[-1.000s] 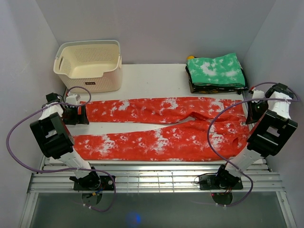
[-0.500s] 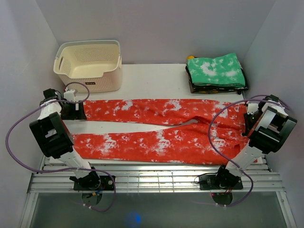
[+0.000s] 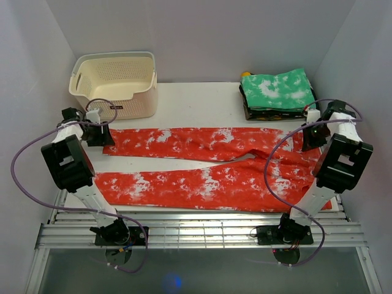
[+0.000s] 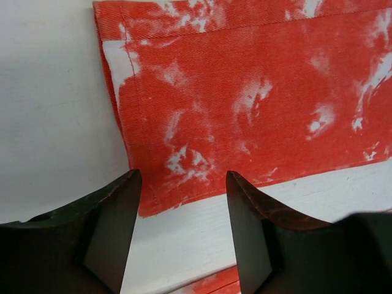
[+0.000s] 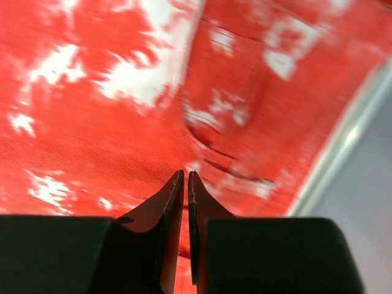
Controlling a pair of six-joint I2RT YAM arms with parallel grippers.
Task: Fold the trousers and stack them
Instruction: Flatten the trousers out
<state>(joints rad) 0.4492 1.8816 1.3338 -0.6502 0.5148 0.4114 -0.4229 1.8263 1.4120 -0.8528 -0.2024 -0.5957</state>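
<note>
We see the red-and-white trousers (image 3: 208, 165) lying flat across the white surface (image 3: 196, 101). The waist is on the right and both legs run out to the left. The legs are parted, and a narrow strip of bare surface shows between them.

Our left hand (image 3: 100, 133) sits at the left end of the far leg. In the wrist view, this hand (image 4: 184, 184) is spread wide. The leg's hem and its near corner show in the gap between the two dark fingers (image 4: 113, 233), which hold nothing.

Our right hand (image 3: 310, 136) is at the far right corner of the trousers, by the waist. In its own wrist view the hand (image 5: 185, 176) has its fingers (image 5: 165, 214) pressed together with only a sliver between them. The cloth beneath is blurred, so it looks to us as if they grip nothing, though we cannot be sure.

A cream basket (image 3: 116, 82) stands at the far left of the surface. A stack of folded green clothes (image 3: 278, 92) sits at the far right, near the right hand.
</note>
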